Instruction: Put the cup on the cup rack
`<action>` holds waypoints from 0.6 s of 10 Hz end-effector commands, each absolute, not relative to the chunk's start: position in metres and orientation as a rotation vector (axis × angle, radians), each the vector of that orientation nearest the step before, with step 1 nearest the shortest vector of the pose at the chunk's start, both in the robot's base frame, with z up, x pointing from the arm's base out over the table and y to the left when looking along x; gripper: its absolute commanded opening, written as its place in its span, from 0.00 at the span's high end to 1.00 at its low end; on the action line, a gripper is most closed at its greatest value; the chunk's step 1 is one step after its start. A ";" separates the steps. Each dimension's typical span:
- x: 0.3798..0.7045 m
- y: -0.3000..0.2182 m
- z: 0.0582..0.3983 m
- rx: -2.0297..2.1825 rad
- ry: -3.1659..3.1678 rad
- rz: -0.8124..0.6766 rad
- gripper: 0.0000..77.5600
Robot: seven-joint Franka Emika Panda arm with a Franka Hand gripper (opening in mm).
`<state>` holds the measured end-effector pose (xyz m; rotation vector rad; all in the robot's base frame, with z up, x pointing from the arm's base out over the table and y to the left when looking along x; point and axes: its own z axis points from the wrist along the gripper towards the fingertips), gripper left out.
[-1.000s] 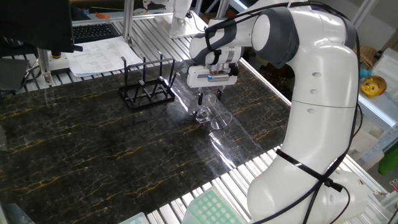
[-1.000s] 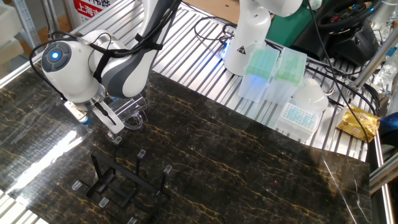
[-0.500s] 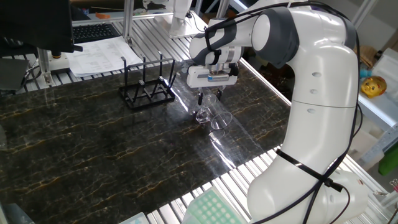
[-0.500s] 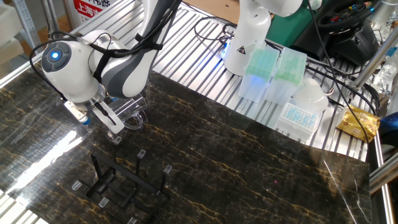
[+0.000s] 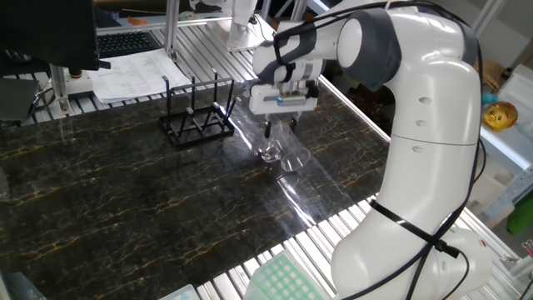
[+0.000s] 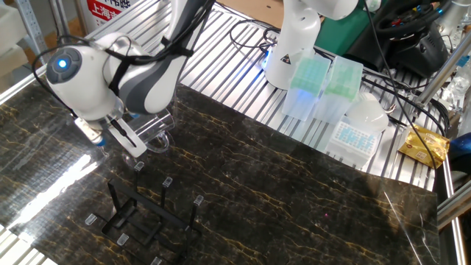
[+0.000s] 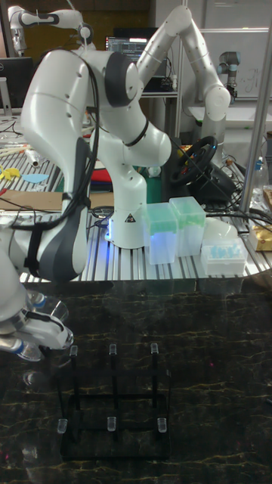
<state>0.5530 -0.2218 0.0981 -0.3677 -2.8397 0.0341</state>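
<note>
We see the gripper [image 5: 280,128] gripping the cup [image 5: 283,151] around its body, the glass hanging tilted just above the dark table [image 5: 125,200], near the black rack [image 5: 196,117] but apart from its upright pegs.

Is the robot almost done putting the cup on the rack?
Not yet. The gripper looks closed on the cup, holding it just above the dark table, so the grab looks done. The cup rack stands off to one side with bare pegs. Left to do: carry the cup over and set it on a peg.
</note>
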 end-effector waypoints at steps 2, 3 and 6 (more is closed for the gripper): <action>0.568 -0.209 0.167 -0.398 -2.812 0.041 0.99; 0.571 -0.204 0.183 -0.407 -2.812 0.041 0.99; 0.585 -0.187 0.248 -0.502 -2.815 0.040 0.99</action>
